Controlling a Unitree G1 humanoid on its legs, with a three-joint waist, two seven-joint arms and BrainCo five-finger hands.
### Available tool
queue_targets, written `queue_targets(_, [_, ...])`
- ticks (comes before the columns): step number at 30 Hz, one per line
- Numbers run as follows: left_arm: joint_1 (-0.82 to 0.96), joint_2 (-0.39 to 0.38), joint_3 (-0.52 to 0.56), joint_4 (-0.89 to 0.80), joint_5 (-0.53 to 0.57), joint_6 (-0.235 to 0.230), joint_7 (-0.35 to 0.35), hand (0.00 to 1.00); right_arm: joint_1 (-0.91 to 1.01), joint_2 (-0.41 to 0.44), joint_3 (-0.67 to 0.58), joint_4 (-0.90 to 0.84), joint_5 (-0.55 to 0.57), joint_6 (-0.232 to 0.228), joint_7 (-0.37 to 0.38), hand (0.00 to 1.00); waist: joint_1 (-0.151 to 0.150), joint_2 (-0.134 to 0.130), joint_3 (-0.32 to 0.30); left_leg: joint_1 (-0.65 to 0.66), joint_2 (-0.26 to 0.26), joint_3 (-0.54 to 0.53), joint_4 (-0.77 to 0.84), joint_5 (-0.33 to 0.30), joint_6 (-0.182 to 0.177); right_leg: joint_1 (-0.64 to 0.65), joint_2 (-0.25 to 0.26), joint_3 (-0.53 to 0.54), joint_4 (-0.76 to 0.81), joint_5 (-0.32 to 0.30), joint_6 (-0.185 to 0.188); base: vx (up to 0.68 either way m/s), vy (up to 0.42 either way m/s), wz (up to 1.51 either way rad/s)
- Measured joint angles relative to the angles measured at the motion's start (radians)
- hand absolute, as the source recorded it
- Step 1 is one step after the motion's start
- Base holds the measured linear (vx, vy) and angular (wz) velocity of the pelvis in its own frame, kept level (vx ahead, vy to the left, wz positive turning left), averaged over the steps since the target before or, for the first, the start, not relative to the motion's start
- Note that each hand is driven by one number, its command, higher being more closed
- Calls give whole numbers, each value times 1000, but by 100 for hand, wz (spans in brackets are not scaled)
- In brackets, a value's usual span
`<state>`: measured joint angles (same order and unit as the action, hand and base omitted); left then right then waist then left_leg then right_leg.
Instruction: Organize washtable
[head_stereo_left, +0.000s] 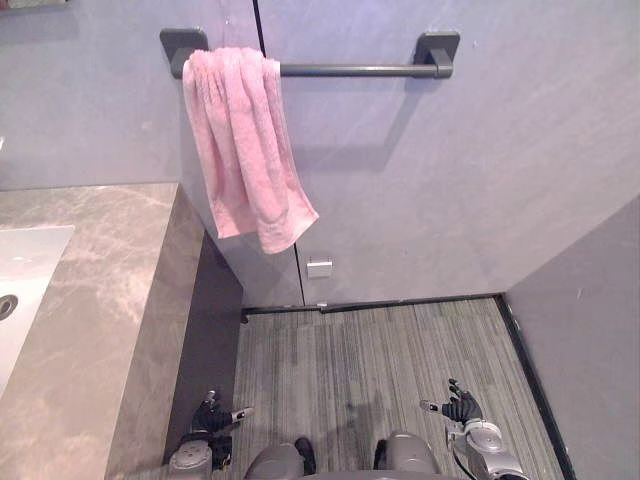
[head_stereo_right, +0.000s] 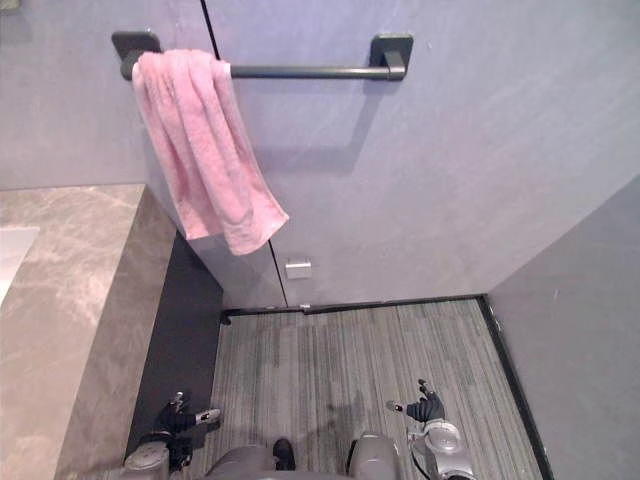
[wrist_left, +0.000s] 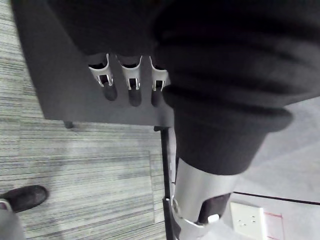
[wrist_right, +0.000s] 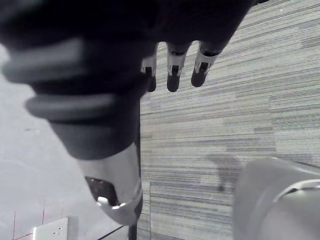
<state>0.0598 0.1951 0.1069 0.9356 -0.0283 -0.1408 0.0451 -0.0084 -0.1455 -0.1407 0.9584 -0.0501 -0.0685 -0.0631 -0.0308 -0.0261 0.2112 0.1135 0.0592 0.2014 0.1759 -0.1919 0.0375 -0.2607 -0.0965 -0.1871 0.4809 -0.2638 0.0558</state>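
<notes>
At my far left stands the bench (head_stereo_left: 90, 300), a grey-brown marble block with a white sink (head_stereo_left: 30, 260) set into its top. Of the sink's inside I see smooth white and a round drain (head_stereo_left: 6, 305) at the edge of view. The bench's dark side panel (head_stereo_left: 210, 330) drops to the floor.

Just right of the bench, on the grey wall, a pink towel (head_stereo_left: 245, 150) hangs folded over the left end of a dark towel rail (head_stereo_left: 350, 70). Its lower corner dangles above a small white wall socket (head_stereo_left: 319, 268) near the skirting.

Below lies a striped grey carpet floor (head_stereo_left: 380, 350). My left robot hand (head_stereo_left: 212, 415) hangs low beside the bench's dark panel. Its fingers (wrist_left: 130, 80) are relaxed and nearly straight, the thumb stuck out, touching nothing. My right robot hand (head_stereo_left: 460, 407) hangs well apart from it over the carpet. Its fingers (wrist_right: 172, 75) are loose too, and it grips nothing.
</notes>
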Motion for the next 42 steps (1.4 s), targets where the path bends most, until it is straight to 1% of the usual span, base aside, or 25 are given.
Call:
queue_targets(1, [1, 5, -18, 2, 0, 0, 0, 0, 21, -1, 0, 1, 0, 0, 0, 0, -9, -21, -5, 21, -6, -16, 1, -22, -48, 8, 6, 25, -142, 187, -32, 380, -200, 49])
queue_targets(2, [-7, -15, -29, 20, 1, 0, -1, 0, 34, -18, -8, 10, 0, 3, -1, 0, -5, 11, -6, 40, 27, -34, -5, -49, -89, 18, 34, 11, -121, 211, -67, 378, -188, 32])
queue_targets(3, [-5, -20, -29, 20, 1, -1, -2, 0, 35, -18, -9, 8, 0, 3, -2, 0, -1, 18, -11, 38, 42, -34, -6, -47, -93, 19, 43, 10, -122, 199, -80, 354, -198, 10])
queue_targets(4, [-7, -27, -28, 22, 1, -1, -1, 0, 33, -17, -10, 7, 1, 0, -1, 0, -5, 21, -11, 40, 51, -38, 3, -34, -113, 26, 50, -6, -125, 170, -86, 339, -221, 26])
queue_targets(5, [-12, -36, -26, 22, 1, -1, -1, 0, 42, -10, -23, 7, 1, 0, -1, 0, -14, 26, -8, 23, 70, -42, 51, -23, -132, 56, 59, -30, -144, 157, -97, 325, -245, 39])
queue_targets(6, [-14, -40, -25, 20, 1, -1, -2, 0, 51, -4, -30, 7, 2, 1, -2, 0, -12, 26, -8, 2, 83, -44, 109, -23, -134, 79, 64, -41, -163, 153, -103, 325, -254, 52])
queue_targets(7, [-14, -51, -16, 15, 1, -1, -2, 0, 75, 6, -34, 4, 2, 1, -2, 0, -8, 24, -7, -59, 118, -49, 274, -13, -167, 145, 76, -56, -210, 151, -107, 298, -222, 37])
queue_targets(8, [-8, -65, -5, 7, 1, 0, -1, 0, 85, 10, -35, -4, 3, 2, -3, 0, 0, 25, -6, -101, 151, -45, 407, -26, -185, 197, 89, -63, -243, 150, -110, 328, -199, 19])
queue_targets(9, [2, -82, 4, -6, 1, -1, -2, 0, 103, 16, -37, -13, 5, 1, -4, 0, 12, 27, -6, -137, 186, -10, 517, -32, -183, 249, 99, -64, -271, 145, -118, 227, -100, -3])
queue_targets(10, [8, -92, 6, -6, 1, 0, -2, 0, 109, 20, -43, -34, 11, 1, -6, 0, 17, 29, -6, -165, 198, 9, 541, -36, -177, 273, 101, -63, -284, 143, -120, 177, -51, -12])
queue_targets(11, [9, -99, 6, -6, 1, 0, -2, 0, 110, 21, -46, -45, 13, 0, -8, 0, 19, 28, -6, -180, 202, 20, 536, -38, -174, 279, 100, -60, -295, 143, -121, 146, -13, -12])
queue_targets(13, [8, -105, 6, -6, 1, 0, -2, 0, 93, 20, -49, -60, 21, -2, -14, 0, 22, 31, -7, -228, 197, 27, 418, -45, -158, 292, 95, -44, -308, 143, -119, 160, 69, -27])
queue_targets(14, [9, -104, 5, -2, 1, 1, -2, 0, 87, 21, -49, -60, 21, -3, -22, 0, 26, 36, -10, -223, 162, 1, 212, -18, -147, 294, 85, -20, -301, 137, -101, 153, 148, -31])
queue_targets(15, [9, -105, 5, 0, 1, 1, -2, 0, 88, 19, -50, -60, 21, -2, -22, 0, 26, 41, -11, -220, 149, -12, 157, 13, -143, 293, 84, -17, -295, 132, -93, 153, 168, -26])
queue_targets(16, [10, -107, 4, 1, 1, 1, -2, 0, 92, 15, -51, -60, 21, -2, -23, 0, 25, 51, -14, -217, 142, -26, 100, 76, -141, 292, 88, -13, -288, 126, -82, 75, 111, -17])
queue_targets(17, [11, -102, 4, 8, 1, 1, -1, 0, 93, 18, -51, -49, 21, 1, -24, 0, 30, 48, -12, -202, 129, -38, 84, 120, -145, 292, 82, 8, -280, 116, -68, 108, 117, -15])
queue_targets(18, [10, -93, 4, 12, 1, 1, 0, 0, 105, 24, -49, -46, 20, 0, -23, 0, 43, 32, -21, -179, 106, -33, 54, 126, -141, 307, 68, 13, -290, 115, -53, 125, 119, -9])
queue_targets(19, [7, -88, 4, 11, 1, 1, -1, 0, 118, 26, -49, -40, 20, 1, -23, 0, 44, 21, -29, -162, 90, -27, 25, 131, -134, 312, 47, 14, -293, 112, -41, 116, 97, 3])
queue_targets(21, [13, -78, 4, 14, 1, 1, -1, 0, 125, 27, -49, -38, 19, 1, -23, 0, 44, 12, -36, -129, 63, -11, -29, 146, -117, 315, 23, 24, -294, 109, -30, 83, 109, -6])
queue_targets(23, [22, -69, 4, 22, 1, 1, 0, 0, 124, 27, -50, -37, 18, 0, -23, 0, 40, 12, -38, -94, 38, -8, -89, 169, -109, 318, 9, 24, -302, 103, -16, 40, 65, 0])
queue_targets(28, [31, -64, 4, 26, 1, 1, 0, 0, 121, 26, -50, -11, 18, 1, -23, 0, 40, 18, -47, -63, 15, -17, -157, 193, -105, 330, 4, 15, -319, 103, -12, 48, 20, 7])
queue_targets(32, [35, -60, -19, 15, 1, 1, -1, 0, 111, 17, -50, 5, 18, 0, -23, 0, 17, 19, -53, -59, 11, -50, -181, 206, -107, 352, 8, -18, -341, 103, -12, 43, -24, 23])
queue_targets(35, [51, -57, -35, -64, -1, 0, 1, 0, 110, 15, -49, 5, 18, 0, -24, 0, 17, 18, -58, -45, 10, -61, -213, 223, -109, 361, 10, -30, -348, 103, -12, 12, -27, 12])
queue_targets(37, [74, -51, -35, -185, -10, -2, 4, 0, 109, 13, -47, 2, 18, 0, -24, 0, 18, 18, -61, -41, 9, -66, -237, 237, -107, 360, 12, -36, -348, 103, -12, -10, -18, 11])
queue_targets(42, [131, -16, -21, -475, -65, -40, 10, 0, 114, 5, -47, -13, 18, -1, -24, 0, 19, 15, -62, -41, 1, -90, -253, 246, -101, 360, 7, -55, -350, 102, -12, -24, 4, 11])
